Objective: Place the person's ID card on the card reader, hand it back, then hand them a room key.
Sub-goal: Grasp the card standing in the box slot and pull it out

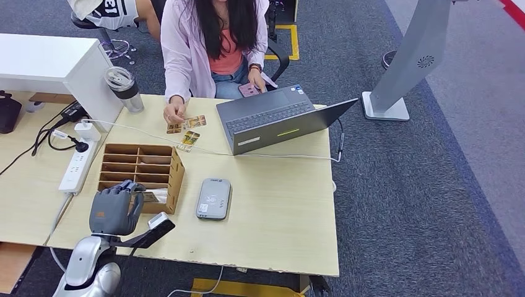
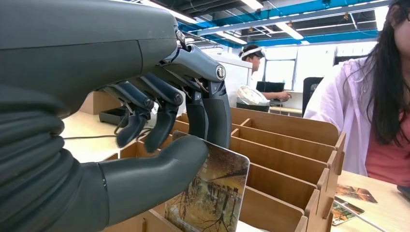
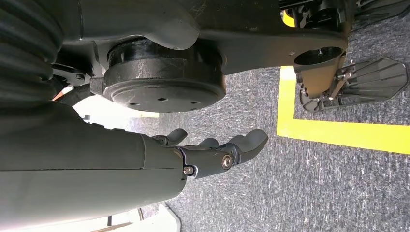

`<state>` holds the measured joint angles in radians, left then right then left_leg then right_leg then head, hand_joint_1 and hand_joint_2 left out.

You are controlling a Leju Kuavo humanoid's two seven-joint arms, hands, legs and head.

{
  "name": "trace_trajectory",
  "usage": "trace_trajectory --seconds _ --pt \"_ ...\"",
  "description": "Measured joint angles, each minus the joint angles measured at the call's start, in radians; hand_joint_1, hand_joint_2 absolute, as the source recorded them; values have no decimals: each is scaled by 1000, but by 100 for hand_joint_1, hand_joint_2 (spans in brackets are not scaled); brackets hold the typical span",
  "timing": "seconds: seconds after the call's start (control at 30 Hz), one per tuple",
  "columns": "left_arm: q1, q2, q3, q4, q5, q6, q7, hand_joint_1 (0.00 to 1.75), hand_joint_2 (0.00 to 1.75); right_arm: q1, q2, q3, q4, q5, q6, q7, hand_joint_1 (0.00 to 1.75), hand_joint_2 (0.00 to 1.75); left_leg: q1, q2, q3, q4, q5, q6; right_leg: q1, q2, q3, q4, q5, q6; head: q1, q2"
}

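My left hand (image 1: pixel 114 207) is at the near end of the wooden slotted box (image 1: pixel 142 164). In the left wrist view the thumb and fingers (image 2: pixel 212 121) pinch a card printed with an autumn scene, the room key (image 2: pixel 212 193), which stands upright in the box (image 2: pixel 290 159). The grey card reader (image 1: pixel 213 198) lies flat on the table, right of the box, with nothing on it. The person (image 1: pixel 210 43) sits across the table with one hand (image 1: pixel 175 113) on picture cards (image 1: pixel 193 122). My right hand (image 3: pixel 212 152) hangs over carpet, fingers apart and holding nothing.
An open laptop (image 1: pixel 272 120) stands at the far right of the table (image 1: pixel 278 210). A lidded cup (image 1: pixel 125 90) is far left of it. A white power strip (image 1: pixel 77 164) and cables lie left of the box. A cable (image 1: pixel 266 154) crosses the table behind the reader.
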<state>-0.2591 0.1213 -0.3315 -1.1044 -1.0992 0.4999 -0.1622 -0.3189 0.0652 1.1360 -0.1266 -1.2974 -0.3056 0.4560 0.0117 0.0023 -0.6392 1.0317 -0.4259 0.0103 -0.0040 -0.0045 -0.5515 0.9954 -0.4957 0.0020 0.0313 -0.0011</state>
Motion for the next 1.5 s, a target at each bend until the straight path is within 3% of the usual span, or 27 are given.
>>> trace_trajectory --seconds 0.6,1.27,1.4,1.5 --pt "-18 -1 -1 -8 38 -9 -17 175 175 0 -2 2 0 -9 -1 1 0 175 0 0 0 0 0 0 0 0 0 0 0 0 0 0" --pt "-117 -21 -54 -209 70 -32 -18 175 175 -1 -3 24 0 -8 -6 1 0 175 0 0 0 0 0 0 0 0 0 0 0 0 0 0" --pt "-126 -24 -65 -223 72 -33 -17 5 175 -1 -2 27 0 -8 -6 1 0 175 0 0 0 0 0 0 0 0 0 0 0 0 0 0" --pt "-125 -23 -73 -225 93 -65 -23 0 175 -1 -2 27 0 -13 -6 -4 0 175 0 0 0 0 0 0 0 0 0 0 0 0 0 0"
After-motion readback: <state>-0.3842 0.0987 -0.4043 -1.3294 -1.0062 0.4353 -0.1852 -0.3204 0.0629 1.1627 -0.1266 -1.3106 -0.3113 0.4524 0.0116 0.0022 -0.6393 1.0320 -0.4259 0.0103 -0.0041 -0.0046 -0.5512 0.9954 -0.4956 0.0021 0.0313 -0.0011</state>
